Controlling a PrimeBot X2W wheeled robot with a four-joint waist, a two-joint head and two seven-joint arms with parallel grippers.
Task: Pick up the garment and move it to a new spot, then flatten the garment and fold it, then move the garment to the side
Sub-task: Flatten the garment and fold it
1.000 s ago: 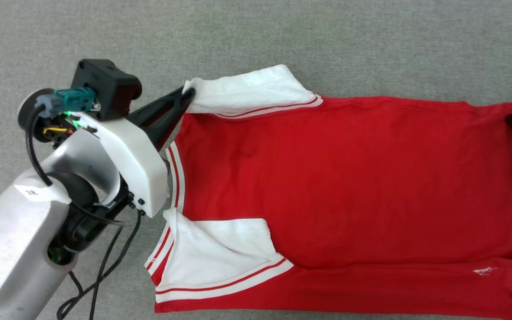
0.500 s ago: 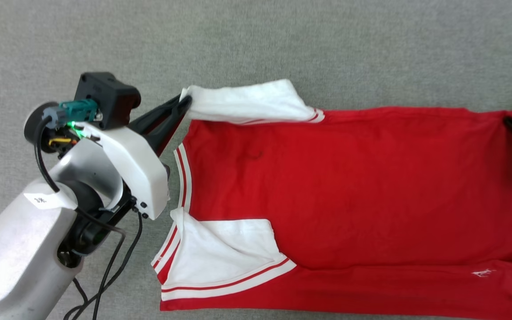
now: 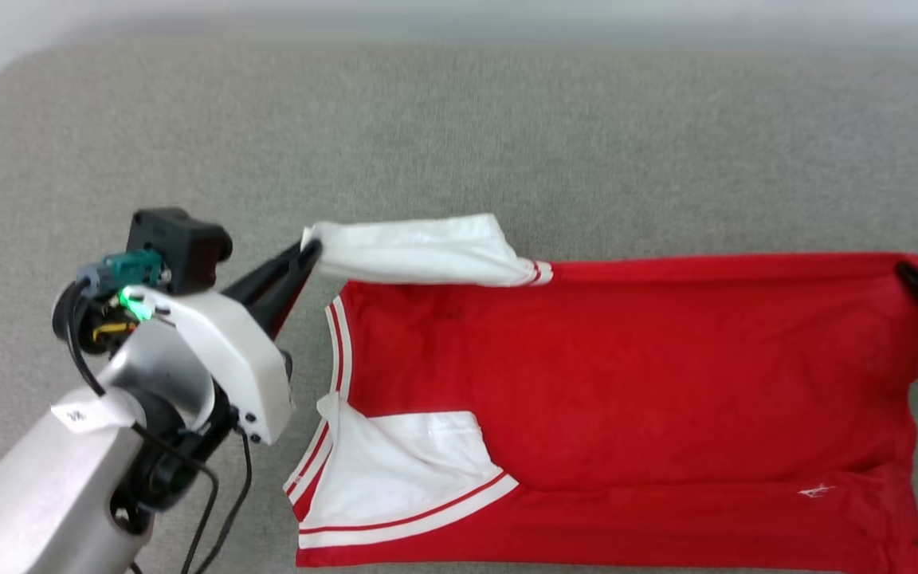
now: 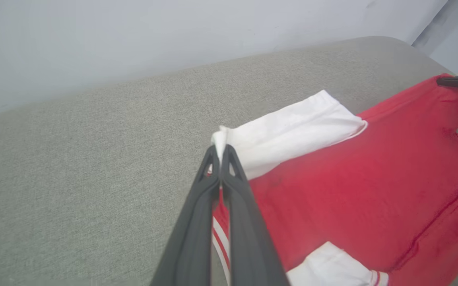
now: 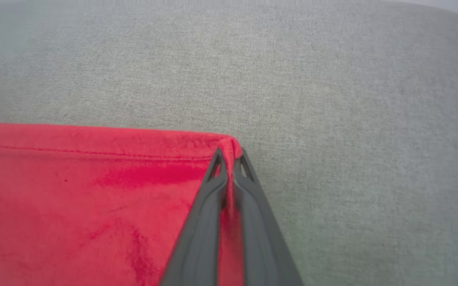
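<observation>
**Operator:** What does my left gripper (image 4: pixel 221 153) have?

**Spotter:** Its fingers are pressed together on the tip of the far white sleeve (image 3: pixel 419 251) of the red jersey T-shirt (image 3: pixel 626 383). The red body spreads out on the near side and to the right of those fingers.

**Operator:** And my right gripper (image 5: pixel 231 157)?

**Spotter:** You're pinching the far hem corner, cloth between the fingers. The shirt's far edge runs straight between your two grippers. The rest lies on the grey fabric surface (image 3: pixel 459 143), with the second sleeve (image 3: pixel 403 470) folded onto the red on the near side of your left gripper.
</observation>
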